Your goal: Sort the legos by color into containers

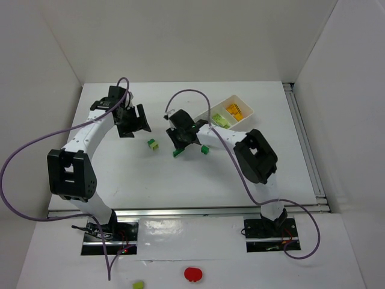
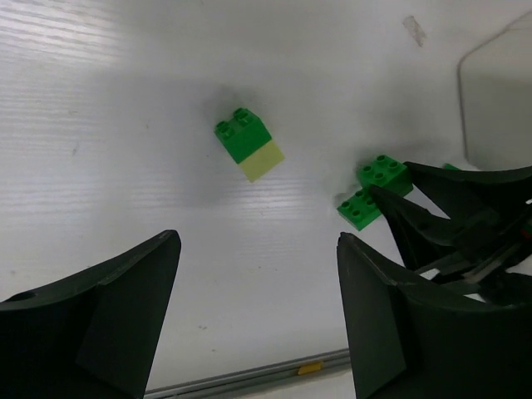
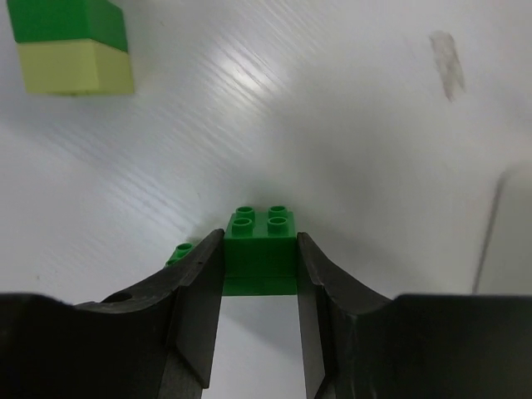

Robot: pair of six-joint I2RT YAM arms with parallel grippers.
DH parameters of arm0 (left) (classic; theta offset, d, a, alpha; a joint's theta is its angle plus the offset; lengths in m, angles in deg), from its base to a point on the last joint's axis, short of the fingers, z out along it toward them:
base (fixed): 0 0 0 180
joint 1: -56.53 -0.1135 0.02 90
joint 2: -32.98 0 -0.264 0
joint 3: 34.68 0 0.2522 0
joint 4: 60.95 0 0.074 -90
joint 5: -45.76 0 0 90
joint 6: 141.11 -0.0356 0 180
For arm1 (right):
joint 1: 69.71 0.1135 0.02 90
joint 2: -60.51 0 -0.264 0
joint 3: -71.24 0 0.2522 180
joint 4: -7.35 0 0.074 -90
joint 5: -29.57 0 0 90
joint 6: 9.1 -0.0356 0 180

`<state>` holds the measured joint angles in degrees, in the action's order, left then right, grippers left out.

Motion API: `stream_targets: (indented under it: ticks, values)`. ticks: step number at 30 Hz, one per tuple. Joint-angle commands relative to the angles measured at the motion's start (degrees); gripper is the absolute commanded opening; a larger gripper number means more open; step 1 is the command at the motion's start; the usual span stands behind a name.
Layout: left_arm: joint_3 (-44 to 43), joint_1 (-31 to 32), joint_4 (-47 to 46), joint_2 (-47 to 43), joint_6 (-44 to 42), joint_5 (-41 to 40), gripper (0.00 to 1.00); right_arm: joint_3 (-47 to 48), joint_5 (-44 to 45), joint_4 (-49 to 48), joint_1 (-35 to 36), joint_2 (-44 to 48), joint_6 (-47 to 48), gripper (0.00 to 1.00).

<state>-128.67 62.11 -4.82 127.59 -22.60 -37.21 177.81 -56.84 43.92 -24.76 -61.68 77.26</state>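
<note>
The left arm (image 1: 84,135) and right arm (image 1: 225,136) share white tubular links, blocky black joint housings, black wedge-shaped fingers (image 2: 100,320) and looping purple cables (image 1: 189,91).

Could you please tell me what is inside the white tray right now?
In the white tray, orange-yellow bricks lie in one compartment and pale lime-green bricks in the next. The right arm covers the tray's near edge, so anything there is hidden.

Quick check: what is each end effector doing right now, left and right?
Left end effector: open, holding nothing.
Right end effector: closed on a dark green brick.
</note>
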Motion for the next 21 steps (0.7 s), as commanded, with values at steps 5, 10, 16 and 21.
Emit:
stream_targets:
  ticks: [5,10,16,21]
  values:
    - [4.79,-0.40,-10.00,-6.71,-1.18,25.38,0.84,-15.99,-12.19,-18.49,-8.82,21.64,-10.59,0.23]
    - [7.01,3.63,-16.35,-6.28,-4.07,35.50,0.82,-16.00,-20.98,-19.64,-11.64,22.78,-15.59,0.23]
    - [8.41,7.94,-20.39,-5.74,2.48,29.74,0.88,-13.45,-21.88,-17.89,-12.17,21.56,-19.12,0.23]
    - [11.93,6.72,-24.88,-8.21,13.94,22.59,0.84,-13.45,-19.24,-17.36,-12.17,22.70,-19.83,0.23]
